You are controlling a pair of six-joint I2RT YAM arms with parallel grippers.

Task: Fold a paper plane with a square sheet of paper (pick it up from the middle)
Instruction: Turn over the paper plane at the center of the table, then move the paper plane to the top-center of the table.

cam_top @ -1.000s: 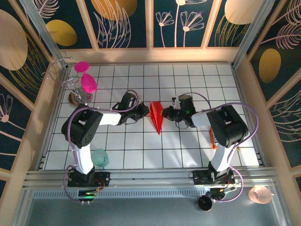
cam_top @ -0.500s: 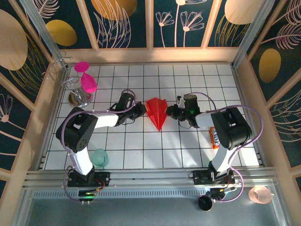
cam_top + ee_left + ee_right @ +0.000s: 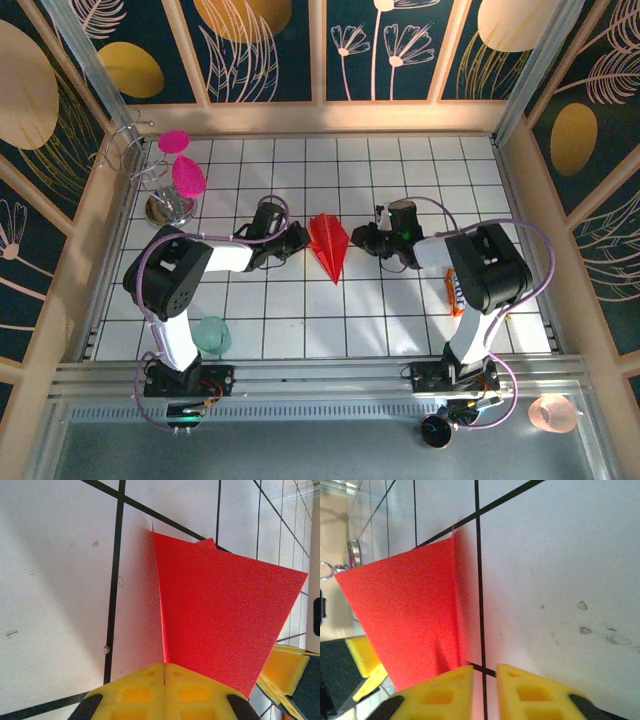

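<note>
White tiled bench (image 3: 300, 320) carries the plane (image 3: 330, 243) at its middle, between both arms; the left fingers (image 3: 135, 692) pinch its edge, while the right fingers (image 3: 442, 695) stand slightly parted beside it.

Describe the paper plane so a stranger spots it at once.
Start at the white gridded table and go to its centre. There is the paper plane, bright red and sharply pointed, unlike the rounded magenta goblets at the far left.
</note>
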